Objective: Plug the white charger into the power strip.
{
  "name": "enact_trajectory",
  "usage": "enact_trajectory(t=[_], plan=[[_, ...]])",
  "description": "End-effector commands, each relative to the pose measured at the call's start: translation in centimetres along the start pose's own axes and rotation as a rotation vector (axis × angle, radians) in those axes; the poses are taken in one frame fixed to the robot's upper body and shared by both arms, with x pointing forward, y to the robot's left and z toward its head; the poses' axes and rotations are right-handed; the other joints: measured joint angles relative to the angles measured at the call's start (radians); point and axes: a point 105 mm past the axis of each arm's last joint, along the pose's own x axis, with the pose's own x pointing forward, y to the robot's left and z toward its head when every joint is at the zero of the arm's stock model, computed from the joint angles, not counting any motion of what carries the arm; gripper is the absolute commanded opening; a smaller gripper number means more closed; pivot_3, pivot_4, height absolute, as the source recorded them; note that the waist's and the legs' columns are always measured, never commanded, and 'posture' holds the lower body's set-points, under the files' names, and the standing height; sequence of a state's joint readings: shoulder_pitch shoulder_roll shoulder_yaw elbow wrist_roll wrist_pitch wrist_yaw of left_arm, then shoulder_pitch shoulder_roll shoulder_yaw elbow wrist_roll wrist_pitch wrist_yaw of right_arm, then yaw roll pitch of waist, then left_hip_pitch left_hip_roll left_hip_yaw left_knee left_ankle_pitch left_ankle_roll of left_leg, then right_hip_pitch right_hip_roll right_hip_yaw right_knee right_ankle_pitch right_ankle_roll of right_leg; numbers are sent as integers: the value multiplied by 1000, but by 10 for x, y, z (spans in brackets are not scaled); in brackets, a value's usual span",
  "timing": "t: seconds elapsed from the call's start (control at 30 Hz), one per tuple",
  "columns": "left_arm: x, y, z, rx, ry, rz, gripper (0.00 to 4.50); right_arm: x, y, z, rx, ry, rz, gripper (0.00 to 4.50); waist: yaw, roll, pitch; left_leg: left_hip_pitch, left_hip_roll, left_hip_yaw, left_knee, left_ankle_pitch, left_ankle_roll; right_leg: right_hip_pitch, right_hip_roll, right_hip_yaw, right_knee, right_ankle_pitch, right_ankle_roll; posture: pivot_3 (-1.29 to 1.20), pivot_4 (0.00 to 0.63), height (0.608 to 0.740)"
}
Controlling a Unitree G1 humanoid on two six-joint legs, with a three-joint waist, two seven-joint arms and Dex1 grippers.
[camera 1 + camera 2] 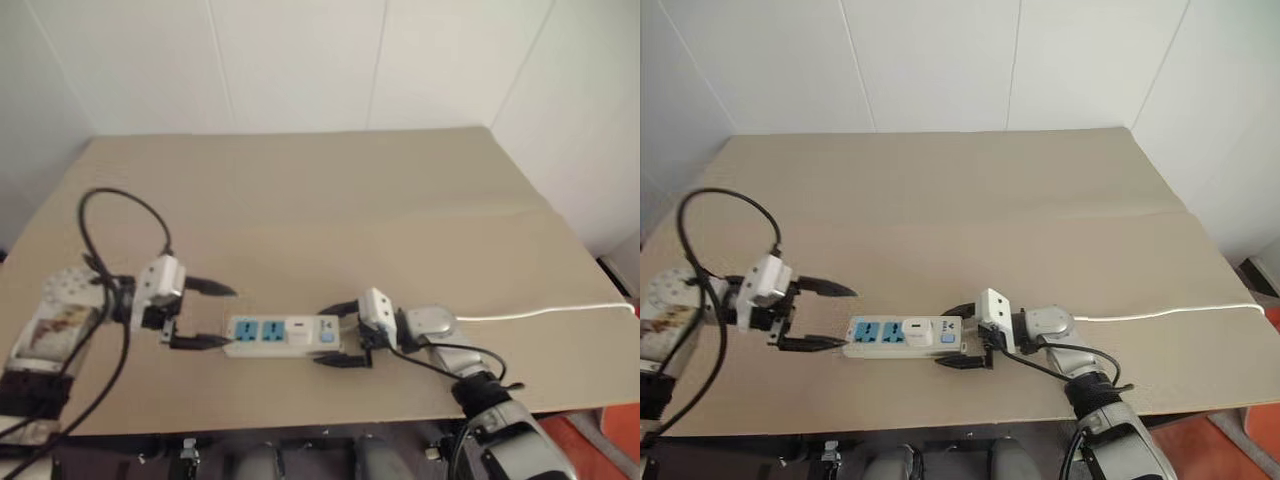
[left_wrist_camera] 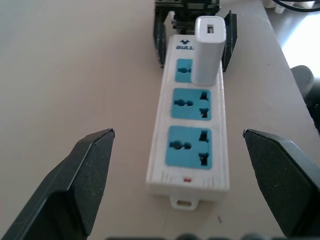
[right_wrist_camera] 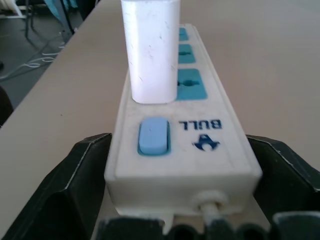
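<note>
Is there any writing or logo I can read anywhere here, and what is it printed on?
"BULL": dark blue letters on the power strip, at the switch end, beside the blue switch.
A small dark blue emblem sits next to those letters; it is a logo, not text.
The white charger standing in the strip bears no readable writing.
A patterned label on the robot's left forearm is too blurred to read.

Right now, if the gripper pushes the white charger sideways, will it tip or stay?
The white charger stands upright in the end socket of the power strip, so it would probably stay. It is tall, so a push might lever it loose. The strip looks light and may slide instead.
</note>
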State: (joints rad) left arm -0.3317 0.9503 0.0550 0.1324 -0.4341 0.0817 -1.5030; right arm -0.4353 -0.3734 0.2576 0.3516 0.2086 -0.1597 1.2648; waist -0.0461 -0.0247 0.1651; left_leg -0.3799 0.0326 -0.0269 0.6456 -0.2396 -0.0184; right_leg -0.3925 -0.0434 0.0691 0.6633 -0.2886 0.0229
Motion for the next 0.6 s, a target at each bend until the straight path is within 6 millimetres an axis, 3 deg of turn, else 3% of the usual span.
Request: enact_trajectory(t=[0.03, 0.17, 0.33, 0.47, 0.6], plan=[[-14, -5, 1, 1, -4, 42, 4500, -38, -4, 16, -38, 4, -99, 4475, 6, 0, 0, -4, 0, 0, 0, 0, 0, -3, -1, 0, 0, 0, 0, 0, 150, 740], [-29, -15, -3, -37, -1, 124, 4500, -96, 6, 32, -55, 50, -246, 4475, 11, 0, 1, -16, 0, -1, 2, 0, 0, -15, -1, -1, 1, 0, 0, 0, 150, 740], [-45, -23, -11, -104, 23, 253, 4500, -152, 24, 42, -16, 148, -397, 4475, 11, -1, 1, -15, 1, -1, 1, 0, 0, -13, -1, -1, 1, 0, 0, 0, 150, 740], [-46, -31, -9, -168, 1, 299, 4500, -173, 26, 46, 12, 180, -490, 4475, 2, -3, 3, -3, 1, 1, 1, 0, 0, -2, 0, 0, 0, 0, 1, 0, 150, 740], [-46, -36, -8, -191, 5, 336, 4500, -180, 26, 47, 23, 194, -524, 4475, 2, -4, 3, 1, 2, 1, 1, 0, 0, 2, 1, 1, -1, -3, 6, 0, 150, 740]])
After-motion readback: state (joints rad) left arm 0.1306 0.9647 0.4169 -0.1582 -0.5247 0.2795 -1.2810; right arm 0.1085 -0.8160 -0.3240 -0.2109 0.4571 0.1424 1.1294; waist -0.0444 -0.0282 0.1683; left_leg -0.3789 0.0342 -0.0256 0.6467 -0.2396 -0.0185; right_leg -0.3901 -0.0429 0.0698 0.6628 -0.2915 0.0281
